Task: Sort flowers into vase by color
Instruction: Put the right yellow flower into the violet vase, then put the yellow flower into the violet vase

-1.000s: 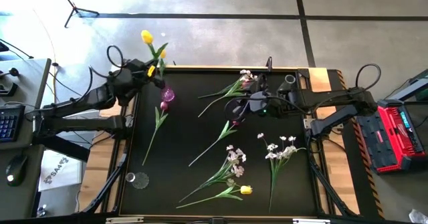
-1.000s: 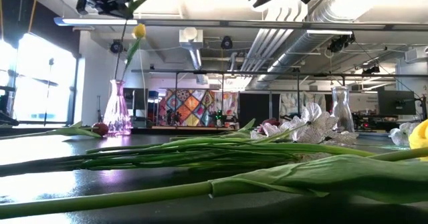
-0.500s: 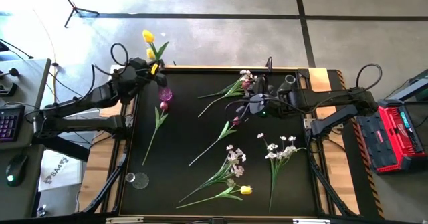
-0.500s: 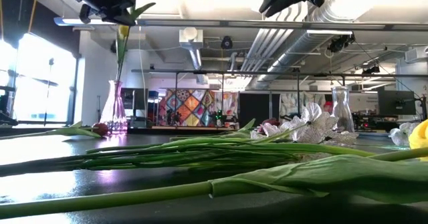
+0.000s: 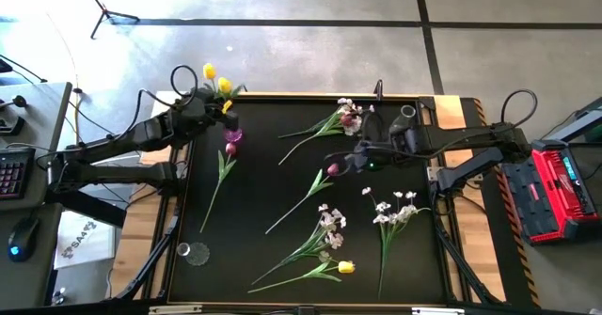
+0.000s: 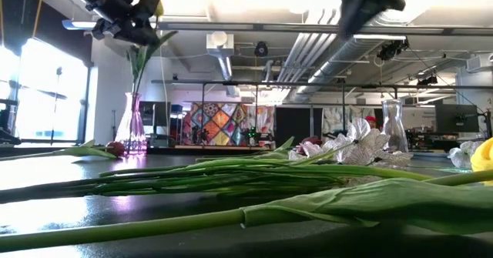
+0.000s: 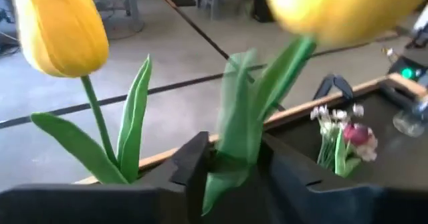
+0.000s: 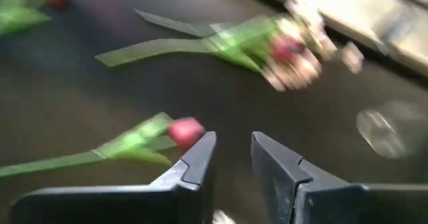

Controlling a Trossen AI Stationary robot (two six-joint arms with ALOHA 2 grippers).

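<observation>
- Flowers lie scattered across the worktop; two yellow tulips now lean over the pink vase.
- The left claw has lowered, clamped on a tulip stem.
- The right claw, slightly parted and empty, has dropped toward a magenta tulip.

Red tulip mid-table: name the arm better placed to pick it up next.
Right. The right gripper hangs open beside the red tulip; the left gripper holds a yellow tulip at the purple vase.
</observation>
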